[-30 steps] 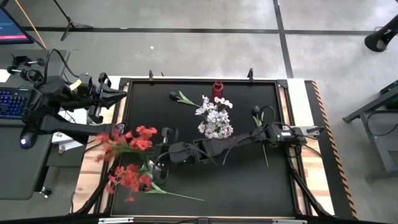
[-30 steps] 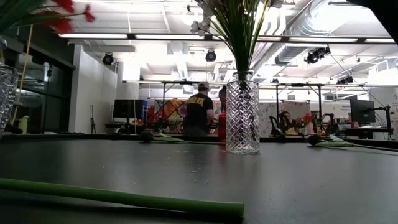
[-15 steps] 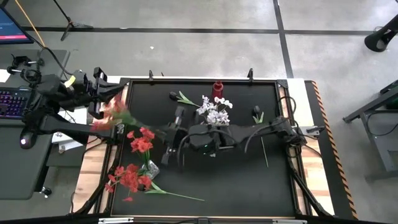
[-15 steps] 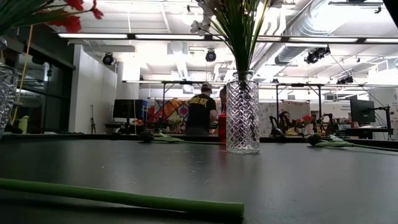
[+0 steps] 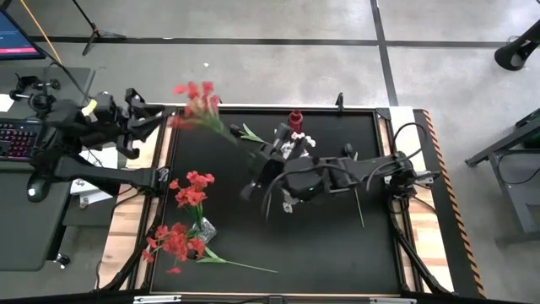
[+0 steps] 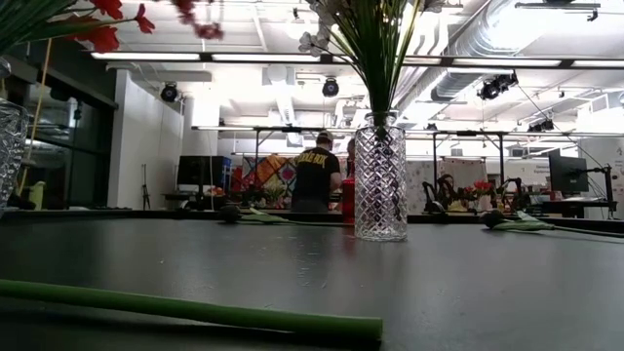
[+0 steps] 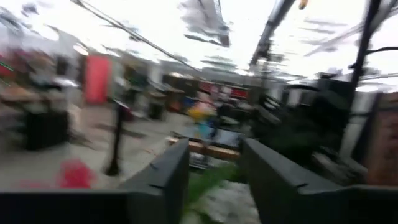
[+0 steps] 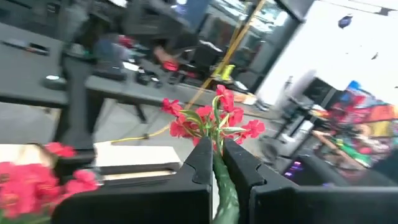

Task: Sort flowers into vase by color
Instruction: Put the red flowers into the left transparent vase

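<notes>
Slippage is the main risk: the right pincer [image 8: 214, 149] is pressed together on the thin green stem of a red-bloomed artificial flower spray [image 5: 196, 100], held in the air over the black bench's [image 5: 337, 253] far left corner. So long a stem could twist or swing loose, or the blooms could brush the left arm, whose pincer [image 7: 214, 149] is spread beside the bench. Only the right wrist view shows the pinch. The low view alone shows the cut-glass vase [image 6: 380, 185] upright, which the arm crowds from above.
</notes>
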